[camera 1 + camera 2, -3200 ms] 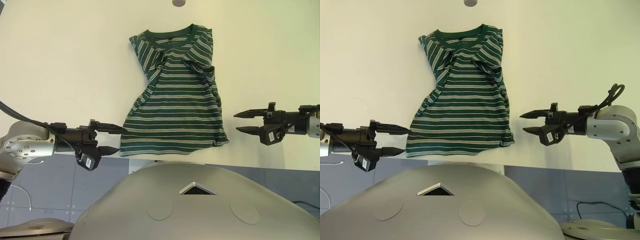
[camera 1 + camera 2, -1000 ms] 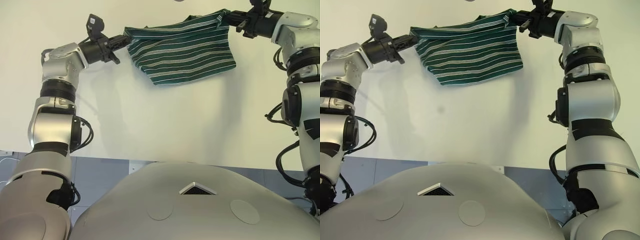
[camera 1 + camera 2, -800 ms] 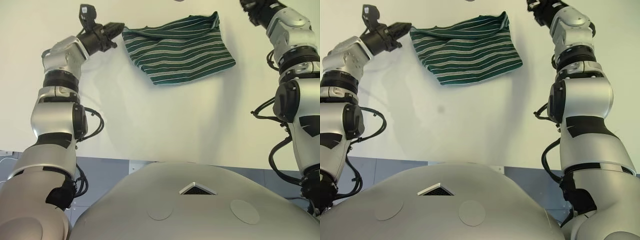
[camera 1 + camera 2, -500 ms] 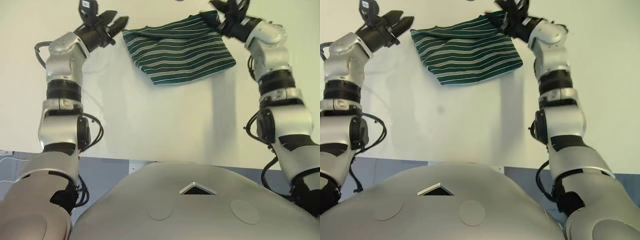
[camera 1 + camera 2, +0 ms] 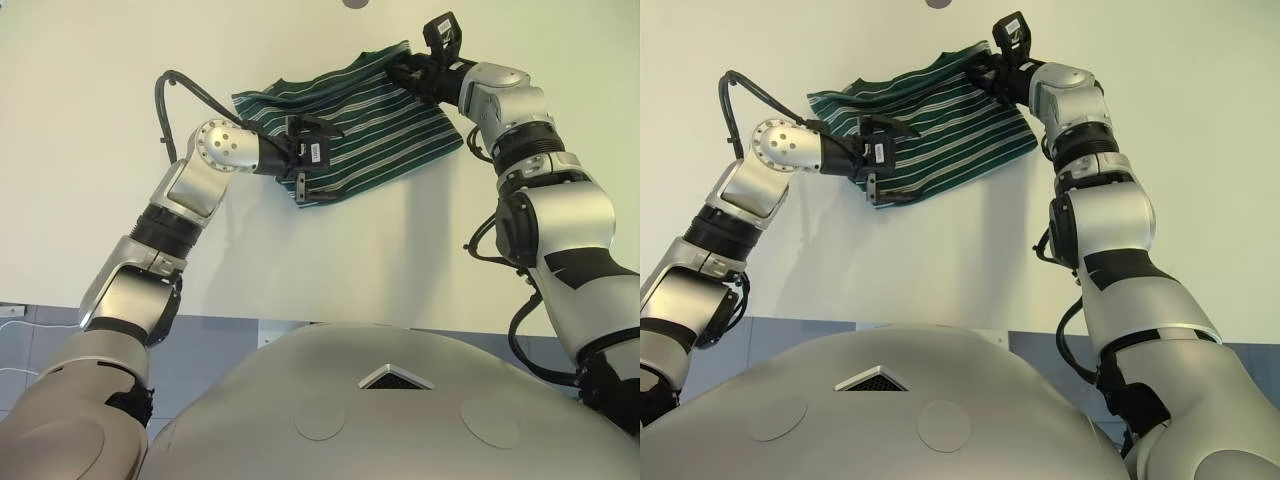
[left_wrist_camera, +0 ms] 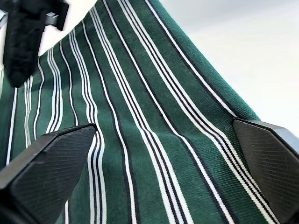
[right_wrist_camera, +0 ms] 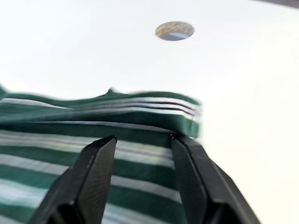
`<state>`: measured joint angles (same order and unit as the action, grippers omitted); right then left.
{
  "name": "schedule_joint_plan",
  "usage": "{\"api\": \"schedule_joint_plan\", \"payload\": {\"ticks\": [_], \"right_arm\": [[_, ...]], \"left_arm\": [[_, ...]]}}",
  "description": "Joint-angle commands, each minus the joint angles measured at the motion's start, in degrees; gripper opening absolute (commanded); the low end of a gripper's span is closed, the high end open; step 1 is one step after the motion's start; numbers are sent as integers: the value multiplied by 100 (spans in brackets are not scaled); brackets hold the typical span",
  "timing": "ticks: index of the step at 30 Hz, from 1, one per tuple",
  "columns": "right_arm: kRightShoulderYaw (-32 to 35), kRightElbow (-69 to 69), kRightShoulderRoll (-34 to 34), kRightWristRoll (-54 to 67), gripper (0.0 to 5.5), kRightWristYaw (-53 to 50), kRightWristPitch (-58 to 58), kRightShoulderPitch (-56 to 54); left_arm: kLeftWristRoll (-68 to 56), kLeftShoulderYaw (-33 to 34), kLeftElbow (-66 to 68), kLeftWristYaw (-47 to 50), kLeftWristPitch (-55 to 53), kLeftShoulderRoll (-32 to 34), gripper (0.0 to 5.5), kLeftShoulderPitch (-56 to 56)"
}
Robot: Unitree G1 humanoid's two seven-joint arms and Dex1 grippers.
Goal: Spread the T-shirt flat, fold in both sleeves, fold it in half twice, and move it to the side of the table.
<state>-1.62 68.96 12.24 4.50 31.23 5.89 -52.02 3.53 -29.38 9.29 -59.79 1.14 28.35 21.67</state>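
The green T-shirt [image 5: 380, 110] with white stripes lies folded into a compact rectangle far back on the pale table [image 5: 300, 260]. My left gripper [image 5: 322, 160] hovers open over the shirt's near left part; in the left wrist view its fingers [image 6: 51, 168] stand wide apart with striped cloth [image 6: 154, 121] between them. At the shirt's far right corner my right gripper [image 5: 405, 76] is open, and its fingertips [image 7: 93, 177] straddle the folded edge [image 7: 140, 116] without pinching it.
A round hole sits in the table just beyond the shirt, also at the top edge of the head view. Bare tabletop stretches left, right and near of the shirt.
Since the earlier frames both grippers let go of the shirt, leaving it folded. My left gripper swung from beyond its left end to over its near left part; my right came to the far right corner.
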Motion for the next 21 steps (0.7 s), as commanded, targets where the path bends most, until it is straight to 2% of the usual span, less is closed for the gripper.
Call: {"api": "schedule_joint_plan", "payload": {"ticks": [1,3,4,7,8,10,15,19,21], "right_arm": [[227,27,-123,-44,215,-381,-782,-462],[-166,-439,-130,-385,215,-14,-1142,-76],[-392,-1280,-135,-337,215,444,-1056,479],[-1228,-5093,200,265,215,1396,55,2815],[-1443,-5979,383,303,215,1481,378,3413],[-1631,-6919,735,183,215,1641,818,4132],[-1229,-8045,2091,15,215,2279,1351,4867],[-1642,-6882,2789,-1276,215,1874,814,4522],[-1400,-6660,2886,-1173,215,1869,829,4289]], "left_arm": [[-54,149,-123,531,-428,-491,538,-191],[-402,666,-406,1062,-748,-829,538,-208],[-602,1046,-690,1255,-927,-822,538,-252],[-1561,2557,-1536,1557,-1546,-445,538,-224],[-1687,2943,-1576,1577,-1598,-202,538,-227],[-1744,3375,-1485,1526,-1607,181,538,-327],[-1636,3392,-1718,1502,-1608,360,538,-657],[-1588,3180,-1941,1579,-1683,324,538,-809],[-1576,3070,-2020,1536,-1725,386,538,-827]]}}
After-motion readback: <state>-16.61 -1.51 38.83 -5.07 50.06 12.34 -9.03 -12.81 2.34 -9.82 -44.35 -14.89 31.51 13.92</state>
